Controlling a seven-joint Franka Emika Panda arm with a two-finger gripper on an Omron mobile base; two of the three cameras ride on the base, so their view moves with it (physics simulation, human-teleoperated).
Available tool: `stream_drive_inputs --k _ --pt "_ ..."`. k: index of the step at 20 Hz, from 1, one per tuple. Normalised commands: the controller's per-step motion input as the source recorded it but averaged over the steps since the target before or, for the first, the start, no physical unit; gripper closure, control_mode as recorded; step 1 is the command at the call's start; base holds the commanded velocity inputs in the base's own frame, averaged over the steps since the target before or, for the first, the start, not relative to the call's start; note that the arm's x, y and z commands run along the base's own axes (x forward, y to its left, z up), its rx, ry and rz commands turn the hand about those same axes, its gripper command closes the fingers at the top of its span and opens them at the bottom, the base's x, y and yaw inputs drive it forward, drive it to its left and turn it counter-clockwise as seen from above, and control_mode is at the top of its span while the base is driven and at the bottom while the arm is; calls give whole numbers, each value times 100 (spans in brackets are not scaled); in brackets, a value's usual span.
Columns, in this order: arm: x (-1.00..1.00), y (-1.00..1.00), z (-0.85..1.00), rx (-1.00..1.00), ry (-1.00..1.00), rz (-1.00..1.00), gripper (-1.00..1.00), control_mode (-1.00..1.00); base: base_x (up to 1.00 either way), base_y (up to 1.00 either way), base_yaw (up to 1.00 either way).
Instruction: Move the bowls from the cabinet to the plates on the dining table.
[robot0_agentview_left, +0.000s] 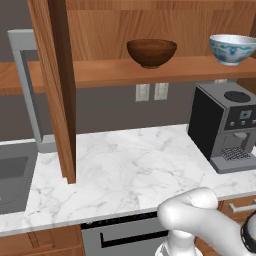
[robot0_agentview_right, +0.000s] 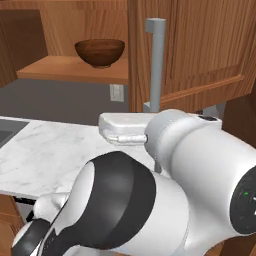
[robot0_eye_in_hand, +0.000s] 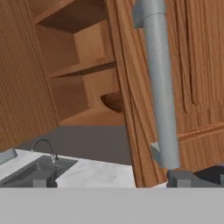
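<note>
While both panelled doors of the warm brown wooden wall cabinet (robot0_agentview_left: 60, 90) stand open, its wooden shelf (robot0_agentview_left: 150, 70) is exposed above a white grey-veined marble worktop (robot0_agentview_left: 125, 170). Dark brown glossy wooden bowl (robot0_agentview_left: 151, 52) sits upright on shelf, roughly mid-span; white ceramic bowl with blue patterning (robot0_agentview_left: 232, 48) sits on same shelf, well apart to its right. Black and grey coffee machine (robot0_agentview_left: 227, 125) stands on worktop below the patterned bowl. Steel sink (robot0_agentview_left: 12, 180) set into worktop at left; white wall outlets (robot0_agentview_left: 151, 91) on grey wall under shelf. Hand view: long grey vertical bar handle (robot0_eye_in_hand: 159, 83) of open door close ahead, curved tap (robot0_eye_in_hand: 46, 146) beyond. Fingers spread wide apart, released, gripping nothing; tips themselves not discernible.
</note>
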Motion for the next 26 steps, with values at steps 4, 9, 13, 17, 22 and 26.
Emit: stream_drive_inputs --k 4,9,13,17,22,26 --pt "-82 84 -57 -33 0 4 -100 -100 0 0 0" --pt "-70 81 -67 -40 5 4 -100 -100 0 0 0" --pt "-74 76 -62 -42 4 3 -100 -100 0 0 0" --pt "-41 83 -32 -45 -1 0 -100 -100 0 0 0" --pt "-9 79 -1 -41 -12 -3 -100 -100 0 0 0" --pt "0 63 0 -41 -14 -10 -100 -100 0 0 0"
